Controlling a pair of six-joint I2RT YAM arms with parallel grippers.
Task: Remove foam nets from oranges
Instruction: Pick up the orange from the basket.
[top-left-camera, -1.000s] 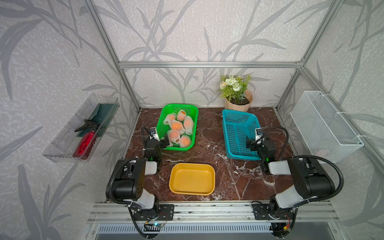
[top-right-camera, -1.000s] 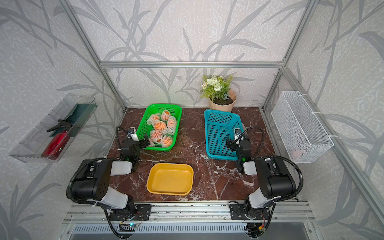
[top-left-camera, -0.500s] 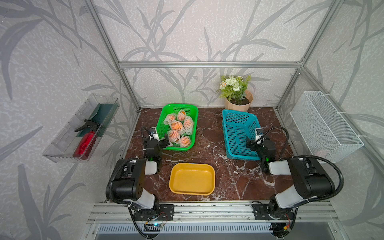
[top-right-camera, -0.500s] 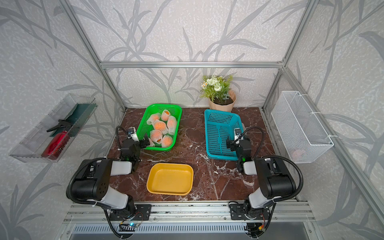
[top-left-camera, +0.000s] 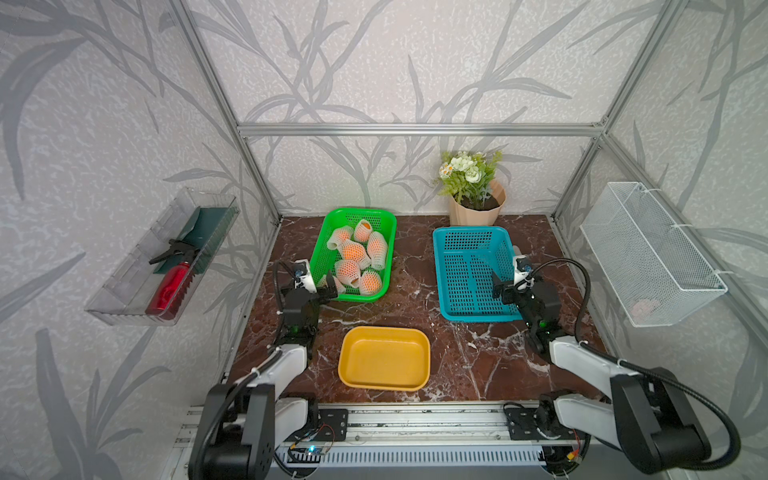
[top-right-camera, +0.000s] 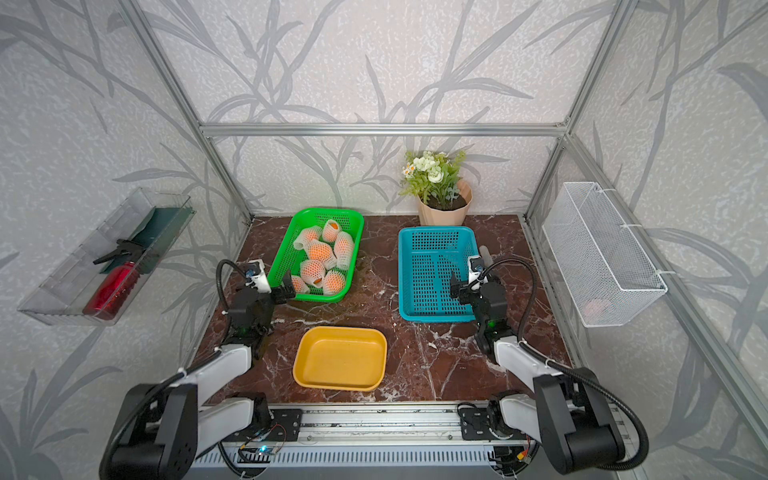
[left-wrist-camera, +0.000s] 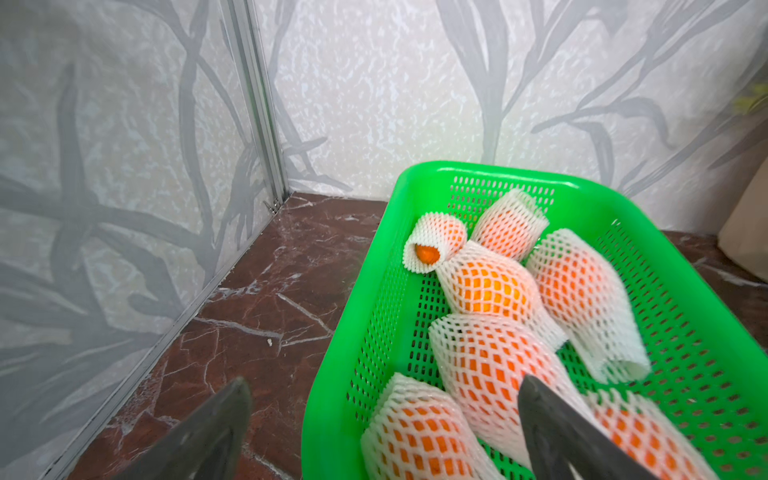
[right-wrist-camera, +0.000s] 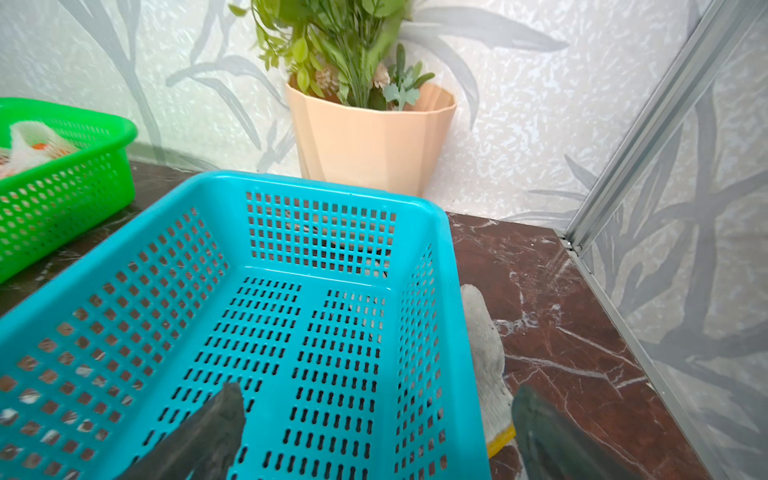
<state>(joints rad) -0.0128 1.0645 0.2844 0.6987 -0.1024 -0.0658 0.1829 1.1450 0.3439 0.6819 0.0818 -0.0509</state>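
Several oranges, each wrapped in an off-white foam net, lie piled in a green basket at the back left of the marble table. My left gripper hangs open at the basket's near left corner. One finger is outside the wall and the other is over the nearest netted oranges, with nothing gripped. My right gripper is open too, straddling the right wall of the blue basket and holding nothing.
A yellow tray sits at the front centre. A potted plant stands behind the blue basket. A white cloth with a yellow edge lies beside the blue basket's right wall. A white wire basket hangs on the right wall and a clear shelf holding a red bottle on the left wall.
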